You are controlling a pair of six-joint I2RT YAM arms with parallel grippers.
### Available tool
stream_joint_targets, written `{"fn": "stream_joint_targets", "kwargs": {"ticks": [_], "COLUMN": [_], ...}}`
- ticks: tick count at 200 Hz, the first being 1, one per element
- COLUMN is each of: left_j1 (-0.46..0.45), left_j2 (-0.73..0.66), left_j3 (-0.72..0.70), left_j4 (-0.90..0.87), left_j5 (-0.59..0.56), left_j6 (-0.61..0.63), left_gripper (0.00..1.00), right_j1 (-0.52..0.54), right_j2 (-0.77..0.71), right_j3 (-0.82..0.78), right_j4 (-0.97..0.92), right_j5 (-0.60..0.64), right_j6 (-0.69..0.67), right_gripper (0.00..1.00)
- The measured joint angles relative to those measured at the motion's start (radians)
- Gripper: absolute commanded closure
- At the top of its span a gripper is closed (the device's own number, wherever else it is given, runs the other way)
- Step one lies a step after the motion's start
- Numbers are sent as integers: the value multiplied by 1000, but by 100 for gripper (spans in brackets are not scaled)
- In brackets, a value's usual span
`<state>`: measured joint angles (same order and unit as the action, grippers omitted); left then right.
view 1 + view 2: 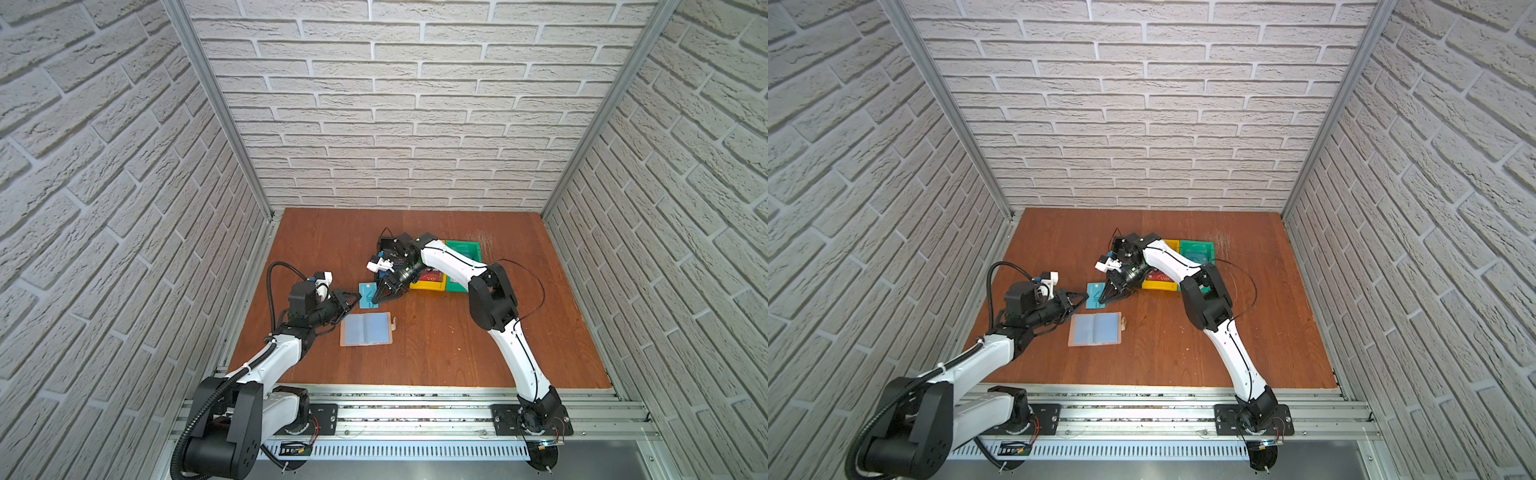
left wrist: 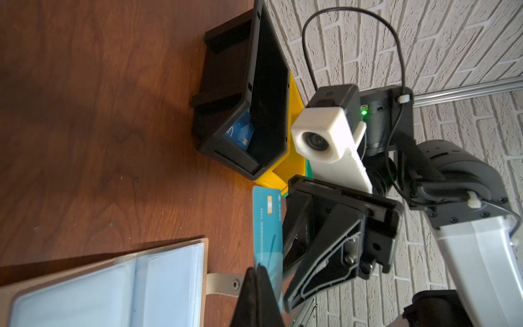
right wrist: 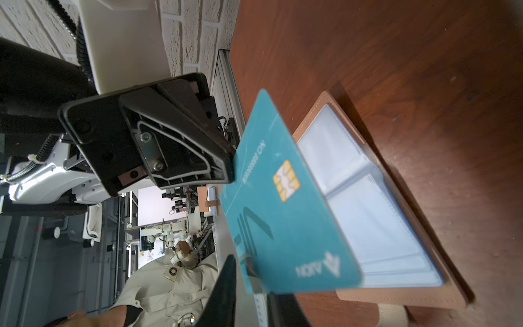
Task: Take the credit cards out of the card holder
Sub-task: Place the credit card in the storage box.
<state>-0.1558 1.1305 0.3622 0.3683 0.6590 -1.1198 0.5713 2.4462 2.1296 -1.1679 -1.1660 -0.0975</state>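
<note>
The tan card holder (image 1: 365, 329) (image 1: 1095, 329) lies open and flat on the wooden table, and its clear sleeves (image 2: 107, 291) (image 3: 368, 212) look empty. Just behind it a teal credit card (image 1: 368, 296) (image 1: 1094, 296) with a gold chip is held off the table. My left gripper (image 1: 358, 296) (image 2: 256, 269) is shut on one edge of this card (image 2: 267, 226). My right gripper (image 1: 375, 300) (image 3: 250, 271) is closing on the opposite corner of the card (image 3: 283, 212). A blue card (image 2: 242, 133) lies in the black bin and a red VIP card (image 1: 430, 276) in the yellow bin.
Three bins stand side by side behind the grippers: a black bin (image 2: 240, 113), a yellow bin (image 1: 426, 286) and a green bin (image 1: 465, 249). The right arm reaches over them. Brick-patterned walls close in the table (image 1: 457, 353) on three sides.
</note>
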Motion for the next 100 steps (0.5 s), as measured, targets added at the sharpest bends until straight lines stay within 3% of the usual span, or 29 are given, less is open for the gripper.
{"fn": "stream_joint_targets", "kwargs": {"ticks": [52,76,100], "left_j1": [0,0,-2], "left_j2": [0,-5,-30], "left_j3": [-5,-5,-4], "left_j4": [0,-27,-112], "left_j5": [-8,-15,-32], "left_j6": [1,18,47], "left_gripper": [100,86,84], "right_j1": [-1,0,10], "right_j2": [0,-2,-30], "right_j3": [-6,-32,-103], "right_j4": [7,30,97], "right_j5": [-27,-33,-32], "right_j6": [11,13,39], "right_gripper": [95,94,95]}}
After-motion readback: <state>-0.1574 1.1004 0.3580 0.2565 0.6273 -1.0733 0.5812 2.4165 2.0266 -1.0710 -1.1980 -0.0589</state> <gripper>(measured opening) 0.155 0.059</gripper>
